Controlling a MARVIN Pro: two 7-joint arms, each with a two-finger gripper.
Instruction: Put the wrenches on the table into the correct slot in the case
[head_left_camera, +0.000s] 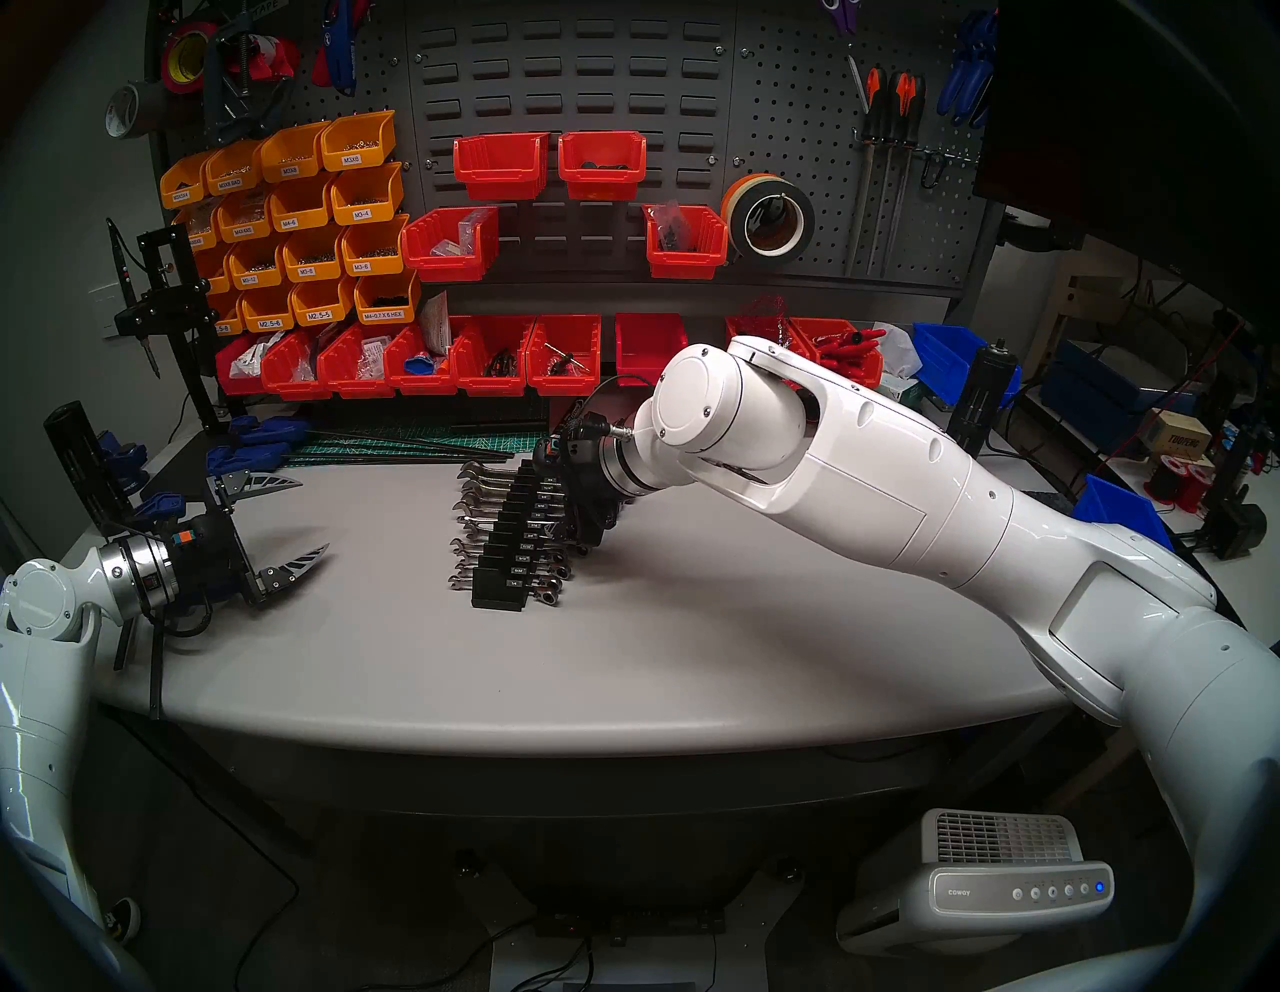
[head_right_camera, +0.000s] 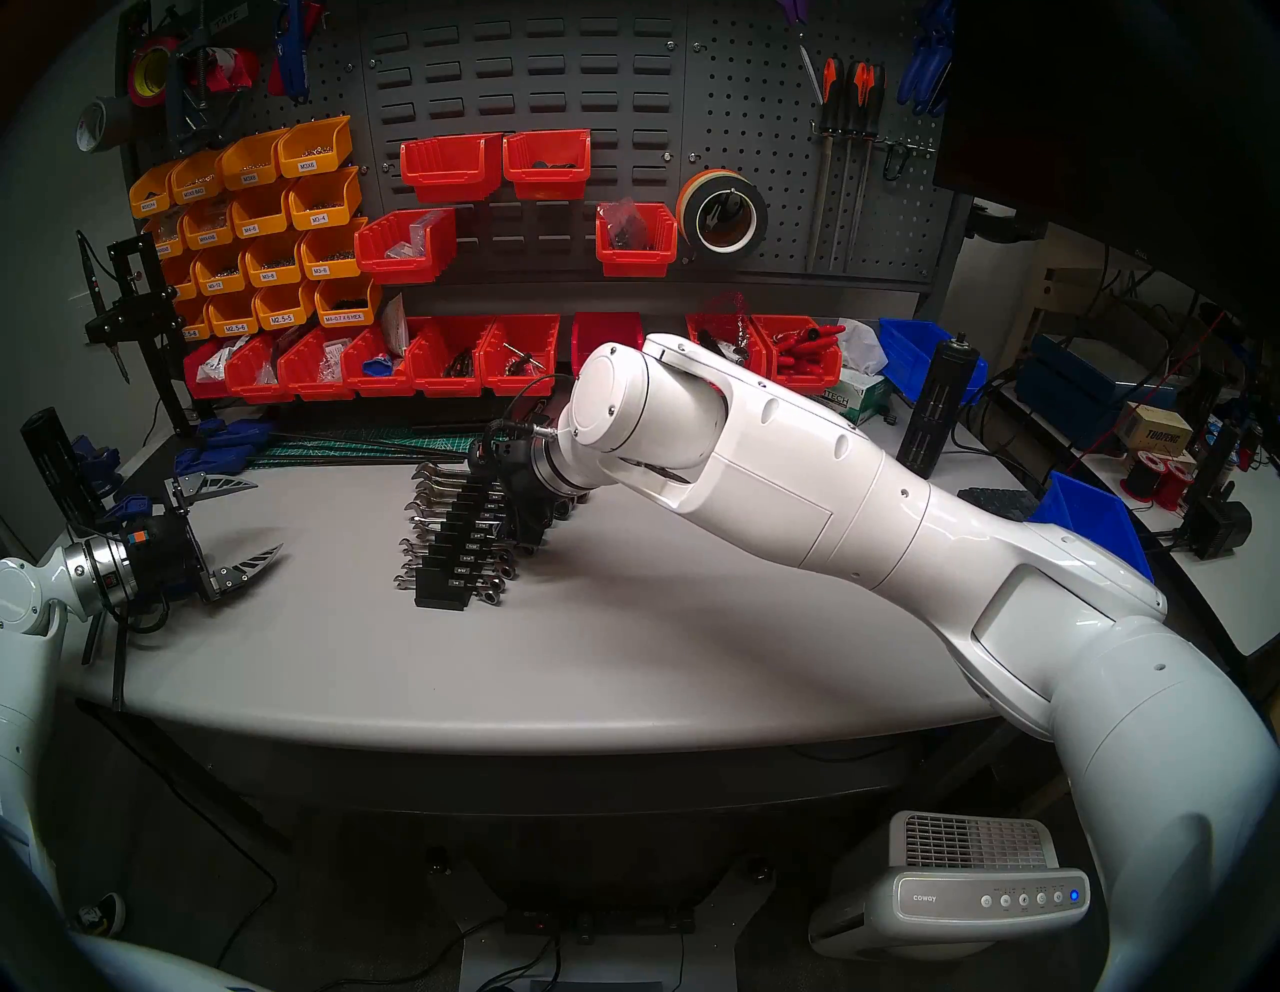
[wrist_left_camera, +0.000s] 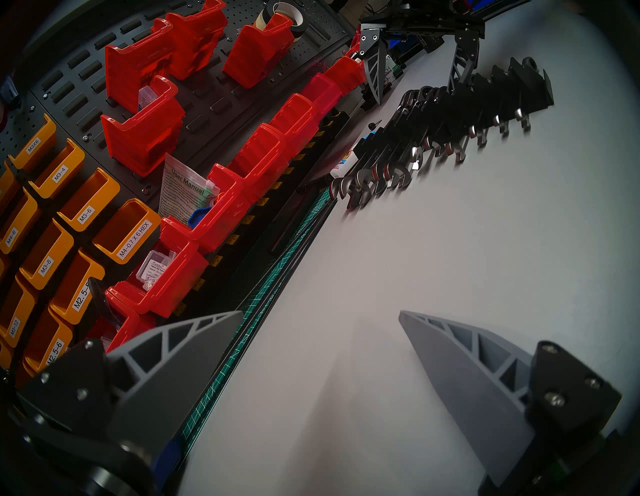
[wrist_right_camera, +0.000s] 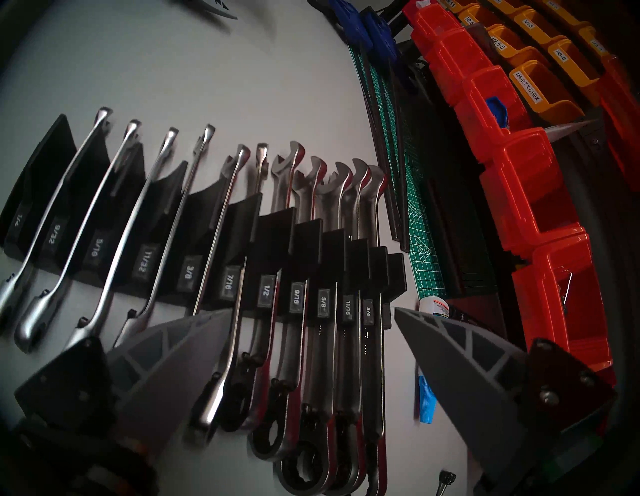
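Note:
The black case (head_left_camera: 516, 547) stands mid-table on the light-grey table (head_left_camera: 692, 658). Several chrome wrenches (wrist_right_camera: 221, 242) lie across its grooves, open jaws toward my left arm and ring ends toward my right arm. Every wrench I see sits in a groove. My right gripper (wrist_right_camera: 311, 310) is open and empty. It hovers low over the ring ends, its fingers straddling the wrenches by the 7/16 to 3/4 labels. It also shows in the left wrist view (wrist_left_camera: 415, 96). My left gripper (head_left_camera: 314, 513) is open and empty just above the table's left side, far from the case (wrist_left_camera: 502, 90).
A green cutting mat (head_left_camera: 443, 443) and black rods lie behind the case. A glue bottle (wrist_right_camera: 434, 306) and a blue cap (wrist_right_camera: 426, 398) lie beside the case's large end. Red bins (head_left_camera: 492, 357) line the back. Blue clamps (head_left_camera: 256, 433) sit at the back left.

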